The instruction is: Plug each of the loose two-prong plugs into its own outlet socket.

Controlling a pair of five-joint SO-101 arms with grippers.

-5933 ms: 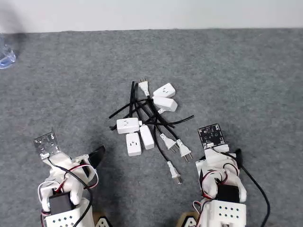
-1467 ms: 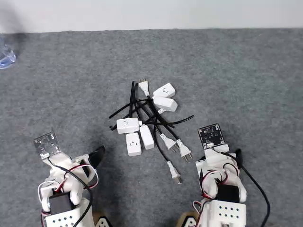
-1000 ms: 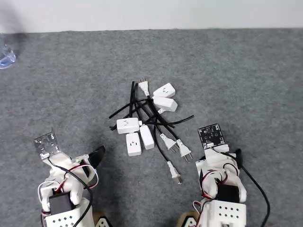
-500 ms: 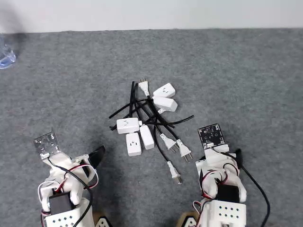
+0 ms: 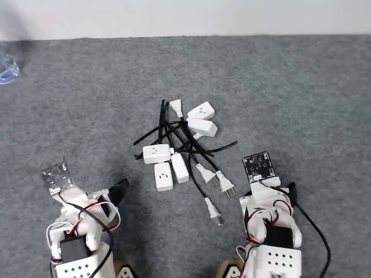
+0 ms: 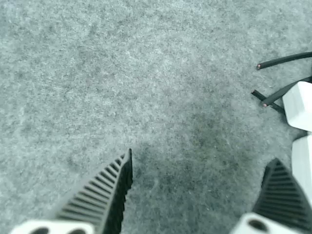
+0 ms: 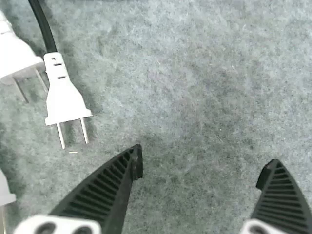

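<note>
Carpet [image 5: 301, 87], grey and flat, covers the table. Nothing on it has shifted over the last several seconds: each piece lies exactly where it lay before, and both arms have kept still. The job looks unstarted, with every plug loose.

At the near edge the left arm [image 5: 81, 237] and the right arm [image 5: 269, 237] sit folded back, well apart from each other and short of the pile. Between them, toward the middle, black cables [image 5: 177, 136] lie tangled over one another. Among the cables are several white socket blocks [image 5: 157, 153]; three lie just beside each other at the near side of the pile and two more at the far side.

I count four plugs [image 5: 225, 184]: one at the far end by the far blocks, and three spread on the near side toward the right arm, none touching a socket.

The left gripper [image 6: 202, 158] hangs over bare carpet, jaws spread wide and holding nothing, with two blocks at the edge of its sight. The right gripper [image 7: 205, 155] is likewise wide open and empty, with a plug close ahead, so a first pick probably falls to it.
</note>
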